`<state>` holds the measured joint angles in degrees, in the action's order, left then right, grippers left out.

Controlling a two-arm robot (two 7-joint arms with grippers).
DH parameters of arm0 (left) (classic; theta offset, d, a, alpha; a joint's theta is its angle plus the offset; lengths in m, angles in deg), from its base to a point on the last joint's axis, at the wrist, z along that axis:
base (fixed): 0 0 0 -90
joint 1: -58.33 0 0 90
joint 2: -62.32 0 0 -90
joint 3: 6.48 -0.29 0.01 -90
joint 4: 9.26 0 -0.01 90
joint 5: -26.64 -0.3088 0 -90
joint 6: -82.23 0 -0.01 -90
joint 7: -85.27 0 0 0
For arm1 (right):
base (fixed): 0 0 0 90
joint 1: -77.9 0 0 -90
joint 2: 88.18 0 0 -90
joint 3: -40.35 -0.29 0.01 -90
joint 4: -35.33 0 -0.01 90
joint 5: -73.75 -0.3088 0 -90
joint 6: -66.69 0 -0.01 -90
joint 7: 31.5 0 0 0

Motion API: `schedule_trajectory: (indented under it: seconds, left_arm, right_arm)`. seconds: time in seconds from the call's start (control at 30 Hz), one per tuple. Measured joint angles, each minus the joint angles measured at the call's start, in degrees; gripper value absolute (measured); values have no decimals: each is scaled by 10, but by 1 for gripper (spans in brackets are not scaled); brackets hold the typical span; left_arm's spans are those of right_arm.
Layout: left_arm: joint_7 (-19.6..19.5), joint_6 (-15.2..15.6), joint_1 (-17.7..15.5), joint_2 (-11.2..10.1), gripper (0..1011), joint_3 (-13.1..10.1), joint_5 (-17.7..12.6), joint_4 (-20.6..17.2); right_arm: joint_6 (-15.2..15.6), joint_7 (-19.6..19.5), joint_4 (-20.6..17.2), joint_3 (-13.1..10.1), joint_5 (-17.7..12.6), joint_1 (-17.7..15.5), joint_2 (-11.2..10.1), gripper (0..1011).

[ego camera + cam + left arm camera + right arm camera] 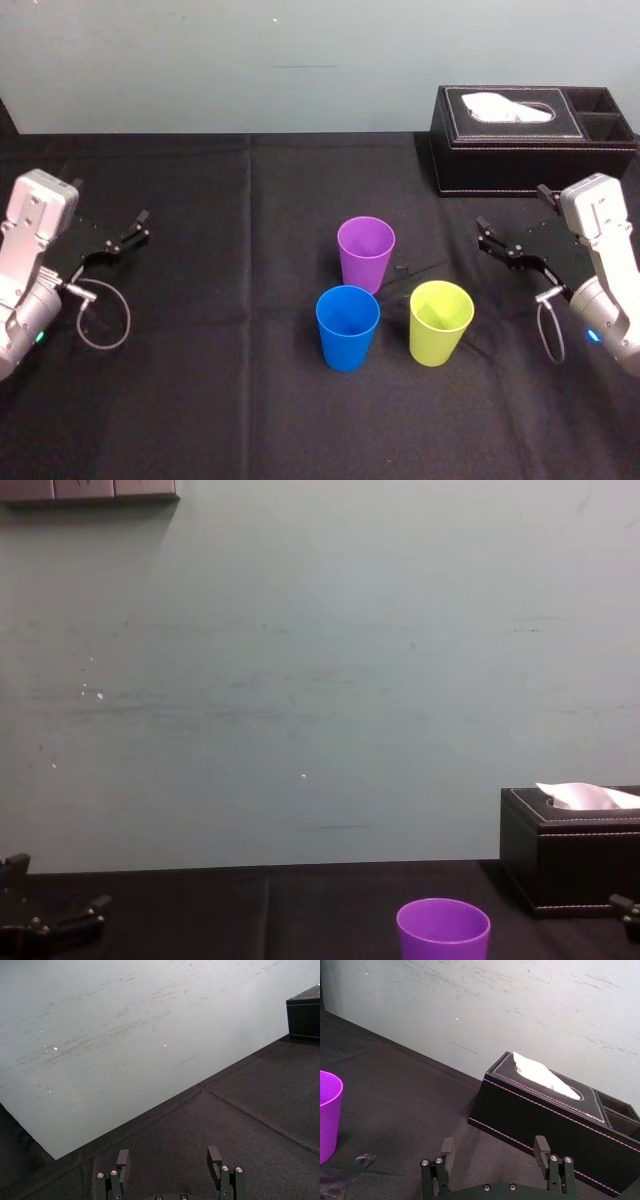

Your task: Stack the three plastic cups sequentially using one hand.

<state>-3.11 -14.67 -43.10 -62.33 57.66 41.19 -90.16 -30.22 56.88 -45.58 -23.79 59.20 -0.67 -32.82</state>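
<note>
Three plastic cups stand upright and apart in the middle of the black table: a purple cup (366, 252) at the back, a blue cup (347, 327) in front of it, and a yellow-green cup (440, 322) to the blue one's right. The purple cup (327, 1110) also appears in the right wrist view and in the chest view (443, 930). My right gripper (487, 237) hovers right of the purple cup, open and holding nothing (494, 1146). At the table's far left my left gripper (135, 228) is parked, also open and holding nothing (168, 1157).
A black leather tissue box (530, 140) with a white tissue sticking out stands at the back right, just behind my right gripper. A pale wall (300, 680) closes off the table's far edge. Black cloth (220, 400) covers the table.
</note>
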Motion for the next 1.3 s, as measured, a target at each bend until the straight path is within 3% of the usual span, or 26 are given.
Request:
schedule_trajectory:
  seconds: [1.3]
  left_arm:
    - [0,0,0,0,1011,0,0,0]
  right_arm:
    - [0,0,0,0,0,0,0,1004]
